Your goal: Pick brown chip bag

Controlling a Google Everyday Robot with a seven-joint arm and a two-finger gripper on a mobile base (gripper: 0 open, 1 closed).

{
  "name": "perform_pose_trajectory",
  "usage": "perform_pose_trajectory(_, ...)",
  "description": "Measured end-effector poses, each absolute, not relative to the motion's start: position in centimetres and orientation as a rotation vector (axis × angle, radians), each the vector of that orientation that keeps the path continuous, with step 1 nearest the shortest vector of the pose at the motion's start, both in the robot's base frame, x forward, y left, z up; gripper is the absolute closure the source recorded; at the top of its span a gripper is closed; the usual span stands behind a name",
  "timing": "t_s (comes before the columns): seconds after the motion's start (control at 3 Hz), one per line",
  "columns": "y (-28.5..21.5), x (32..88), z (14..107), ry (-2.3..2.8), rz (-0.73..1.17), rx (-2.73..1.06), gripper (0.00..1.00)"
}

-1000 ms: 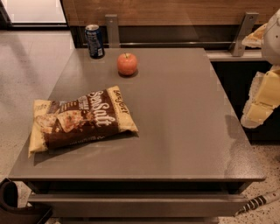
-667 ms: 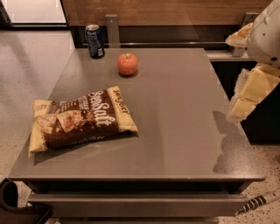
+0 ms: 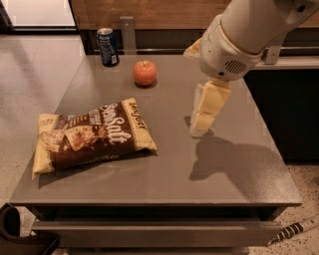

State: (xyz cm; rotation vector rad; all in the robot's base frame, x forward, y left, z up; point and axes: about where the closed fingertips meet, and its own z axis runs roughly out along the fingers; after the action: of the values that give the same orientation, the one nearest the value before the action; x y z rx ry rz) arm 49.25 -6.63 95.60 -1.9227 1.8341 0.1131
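Break room, seemingly: grey counter [image 3: 164,174], speckled floor [image 3: 305,188], wood panelling [image 3: 164,10]; fingers [image 3: 207,107] above counter.

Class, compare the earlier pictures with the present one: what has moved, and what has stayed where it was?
The arm swung in from the right edge, leftward over the table. Its pincer now hangs above the tabletop, to the right of the bag and apart from it. Nothing was taken hold of. The bag, apple and can stayed put.

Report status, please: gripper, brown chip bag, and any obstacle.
Gripper above the table, right of the brown chip bag, apart from it. Bag lying flat, front left. Apple and soda can farther back, not in between.
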Motion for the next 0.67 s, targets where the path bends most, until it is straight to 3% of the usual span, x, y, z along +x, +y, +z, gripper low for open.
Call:
perform_pose_trajectory(0.33, 2.8, 50.0, 92.2, 1.684, 0.151, -2.044, 0.0)
perform_pose_trajectory(0.67, 6.0, 50.0, 90.9, 1.633, 0.182, -2.085, 0.0)
